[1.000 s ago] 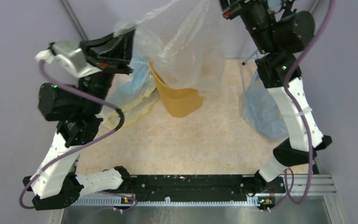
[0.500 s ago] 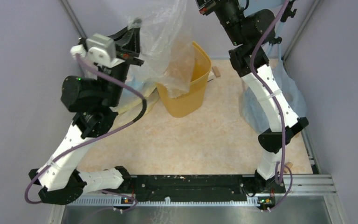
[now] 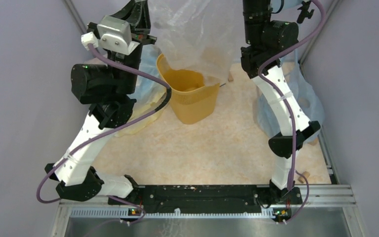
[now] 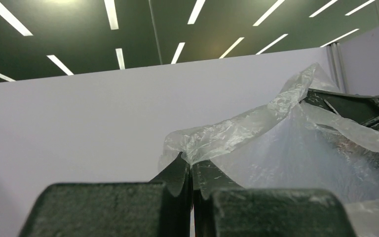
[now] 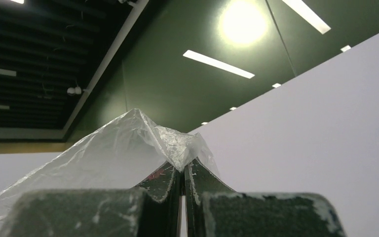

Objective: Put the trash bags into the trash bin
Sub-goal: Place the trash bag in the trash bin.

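The yellow-orange trash bin (image 3: 192,98) stands upright at the back middle of the table. A clear, wrinkly trash bag (image 3: 197,29) hangs stretched above it, its lower part reaching the bin's rim. My left gripper (image 4: 191,165) is shut on the bag's edge (image 4: 227,133), raised high and pointing up. My right gripper (image 5: 182,168) is shut on the bag's other edge (image 5: 143,133), also raised. In the top view both grippers sit at the frame's top, their fingers cut off.
Bluish translucent sacks lie left of the bin (image 3: 148,94) and at the right behind my right arm (image 3: 306,103). Grey walls enclose the table on both sides. A small wooden piece (image 3: 230,76) lies right of the bin.
Both arms have risen and swung toward the back, lifting the bag higher. The bin still stands upright, now with its opening uncovered toward the camera.
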